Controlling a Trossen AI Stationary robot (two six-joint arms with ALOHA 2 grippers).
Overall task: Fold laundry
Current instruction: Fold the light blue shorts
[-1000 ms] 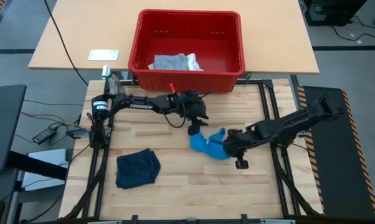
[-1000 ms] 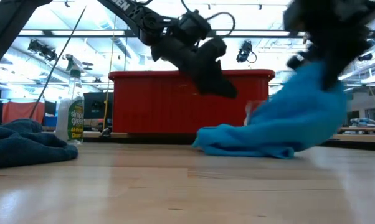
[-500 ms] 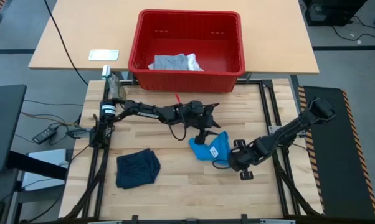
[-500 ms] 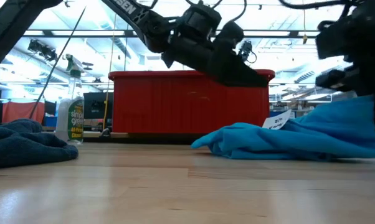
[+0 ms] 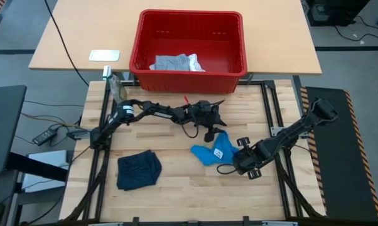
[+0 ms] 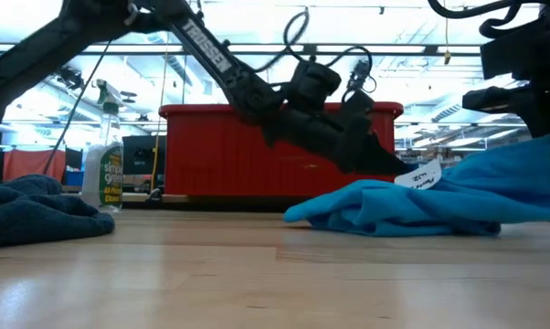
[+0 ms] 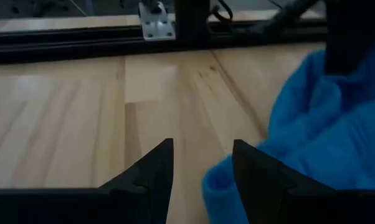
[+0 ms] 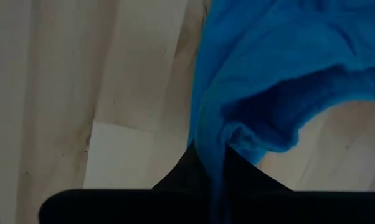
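Note:
The bright blue garment (image 5: 213, 151) lies crumpled on the table, its white tag (image 5: 219, 152) facing up. My right gripper (image 5: 239, 161) is at its right near side, shut on it. My left gripper (image 7: 202, 149) is open and low over the wood at the garment's far left edge (image 7: 220, 185); the cloth is beside one finger, not between the two. The dark navy garment (image 5: 139, 170) lies bunched near the table's near left. A light grey and white garment (image 5: 176, 63) lies in the red basket (image 5: 145, 37). My right gripper pinches the blue garment between its two fingers at a bunched edge (image 8: 216, 140) on the garment's right near side, coming in low from the table's right. The rest of the garment (image 6: 412, 208) lies on the table and rises toward the hold.
The red basket (image 6: 275, 151) stands past the table's far edge. A spray bottle (image 5: 113, 85) stands at the far left corner. Bare wood (image 5: 189, 188) lies along the near edge between the two garments. Black frame rails (image 5: 274, 107) run along the table's sides.
My right gripper has come down and toward the near edge, still shut on the blue garment. The garment, raised in a peak before, now lies low and spread along the table with its tag up. My left gripper has reached toward the table's right, up to the garment.

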